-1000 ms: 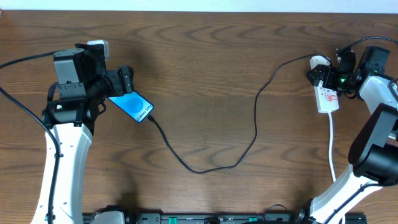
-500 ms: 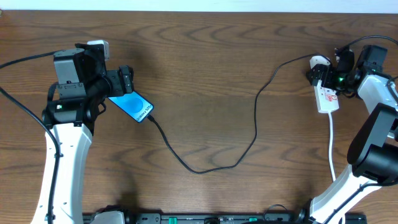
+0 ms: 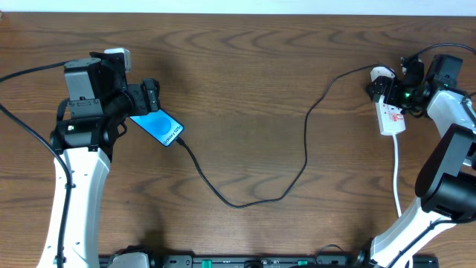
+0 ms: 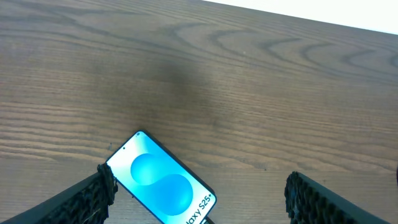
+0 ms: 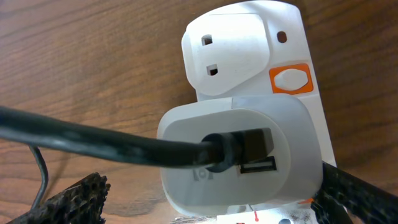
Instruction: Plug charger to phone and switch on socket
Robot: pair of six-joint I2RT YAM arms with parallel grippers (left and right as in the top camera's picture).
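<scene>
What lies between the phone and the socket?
Only the charger, looping across bare table between phone and socket; the overhead view shows it.

From above, the left tool (image 3: 149, 98) covers the upper end of the phone (image 3: 161, 128). The spot where the charger (image 3: 245, 201) meets the phone's lower corner is too small to tell whether the plug tip is seated. The left wrist view cuts off the phone's lower end and part of its black text at the bottom edge, and only the tips of the fingers (image 4: 93, 196) show. The right tool (image 3: 387, 91) hides the middle of the socket (image 3: 392, 119) from above, and its red markings are too small to read. In the right wrist view a white adapter (image 5: 236, 155) covers part of the socket, the bottom edge cuts off the rest, and the orange switch (image 5: 289, 79) does not show its position
</scene>
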